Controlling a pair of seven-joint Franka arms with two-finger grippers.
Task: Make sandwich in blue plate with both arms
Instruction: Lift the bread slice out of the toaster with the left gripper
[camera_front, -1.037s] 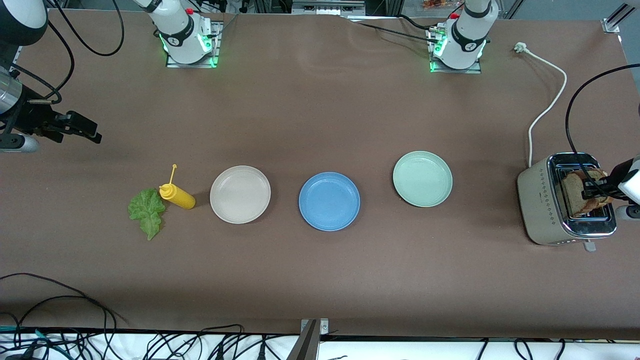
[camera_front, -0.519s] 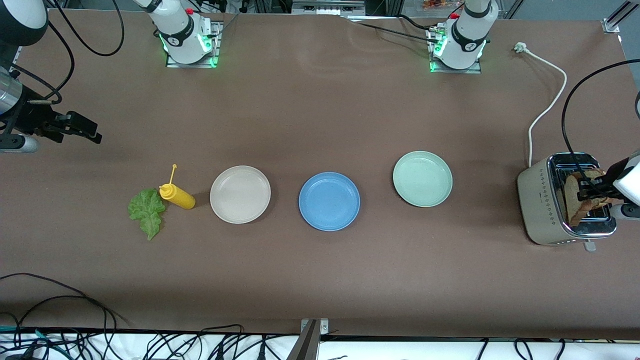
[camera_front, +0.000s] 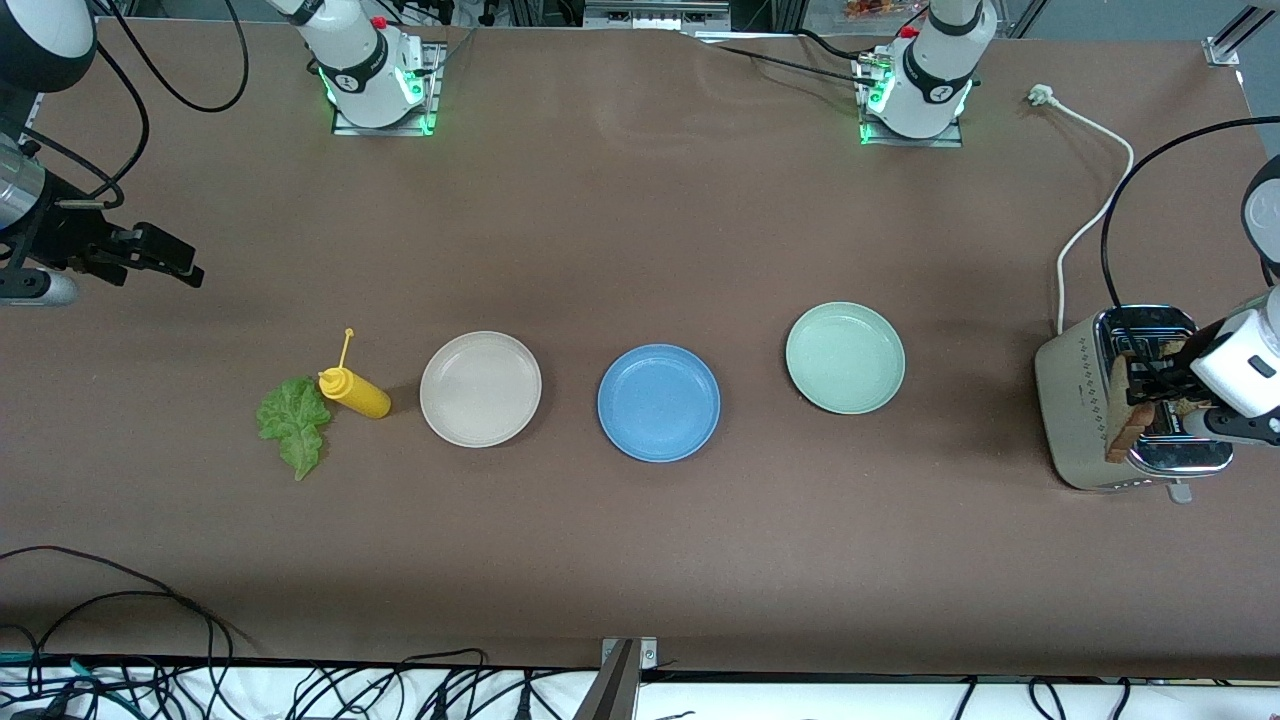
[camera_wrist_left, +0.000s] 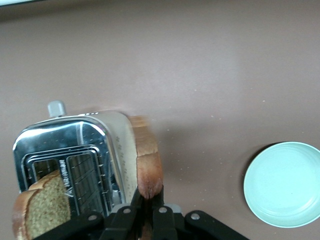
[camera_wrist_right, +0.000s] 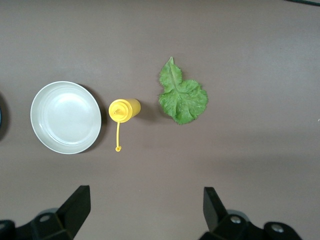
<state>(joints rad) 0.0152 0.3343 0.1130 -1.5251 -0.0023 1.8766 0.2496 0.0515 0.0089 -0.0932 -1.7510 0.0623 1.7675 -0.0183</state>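
Left wrist view | left gripper (camera_wrist_left: 148, 212) pinching brown wholegrain bread slice (camera_wrist_left: 148, 162) by crust edge over steel toaster (camera_wrist_left: 75, 160) | light, crumbly, grip gently | right gripper (camera_wrist_right: 145, 210) fingers spread wide, waits above lettuce end.

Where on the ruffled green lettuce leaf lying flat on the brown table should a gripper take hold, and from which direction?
Judging by its pose, come straight down from above. The ruffled green lettuce leaf lies flat and thin, so a side approach finds no edge. Pinch across the narrower stem end, away from the yellow squeeze bottle standing beside it. The open right gripper hangs nearest.
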